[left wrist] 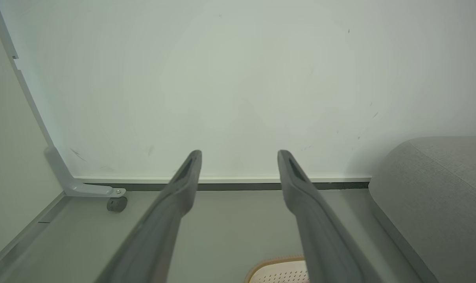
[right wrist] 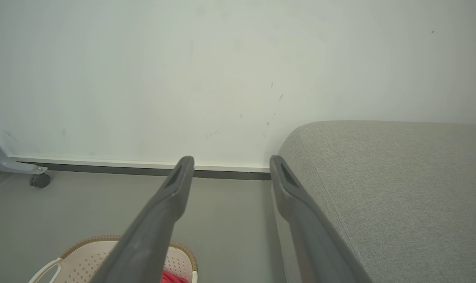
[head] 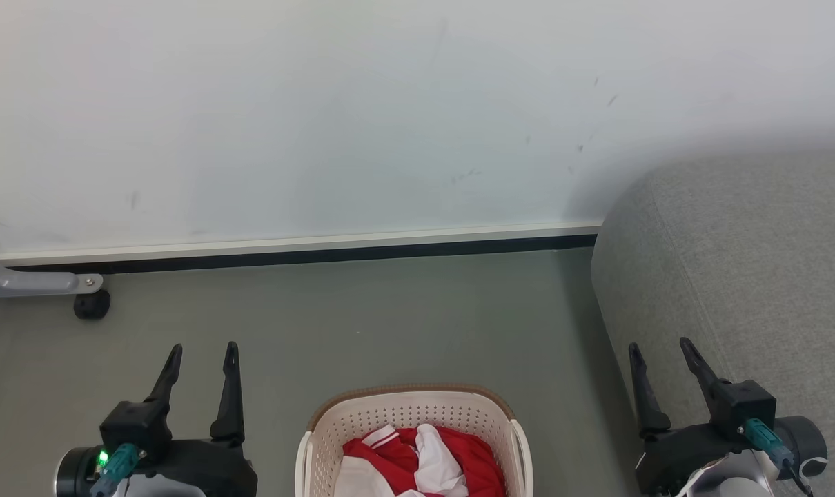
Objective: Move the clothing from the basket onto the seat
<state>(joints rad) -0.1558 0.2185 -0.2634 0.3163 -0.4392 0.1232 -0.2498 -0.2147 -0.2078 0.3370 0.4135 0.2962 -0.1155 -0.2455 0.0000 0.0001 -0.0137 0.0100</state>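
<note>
We see a plain grey-green floor running back to a dark skirting strip at the foot of the wall. The cream-white laundry basket with its brown rim stands on it at the near edge. The grey sofa sits to the right, near the basket but apart from it. Far left, a small black caster rests on the floor under a grey metal leg, perhaps of a stand.
</note>
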